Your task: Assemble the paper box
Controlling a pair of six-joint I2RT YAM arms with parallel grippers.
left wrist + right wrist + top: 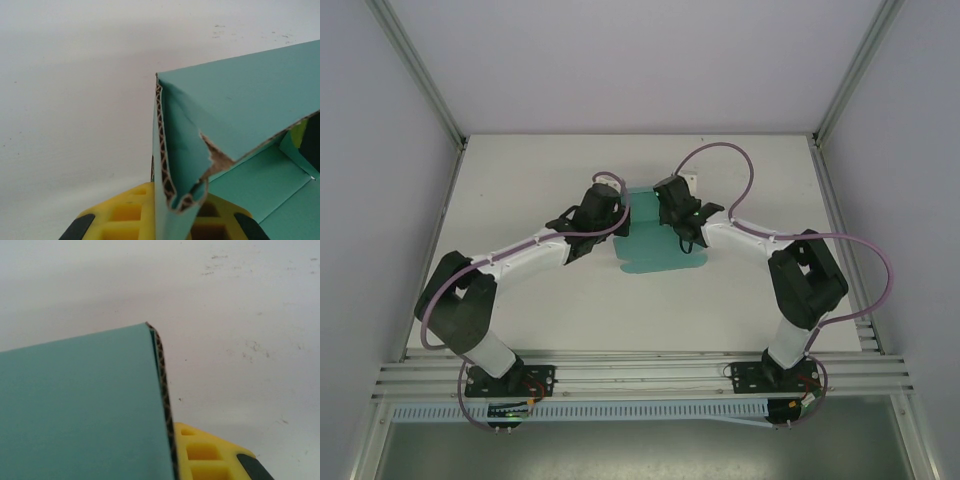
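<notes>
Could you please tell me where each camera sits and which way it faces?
Top external: above and behind the arms, looking down at the table; both arms show, left gripper and right gripper at the box.
Left wrist: on that wrist, looking along its yellow fingers at the box's torn edge.
Right wrist: on that wrist, looking past one yellow finger at a flat box panel.
Shared: all show box and table.

Teal paper box (655, 245) showing against white table (520, 190).
Its edge is showing brown corrugation; yellow fingers (125, 220) are wearing black pads (79, 226).
</notes>
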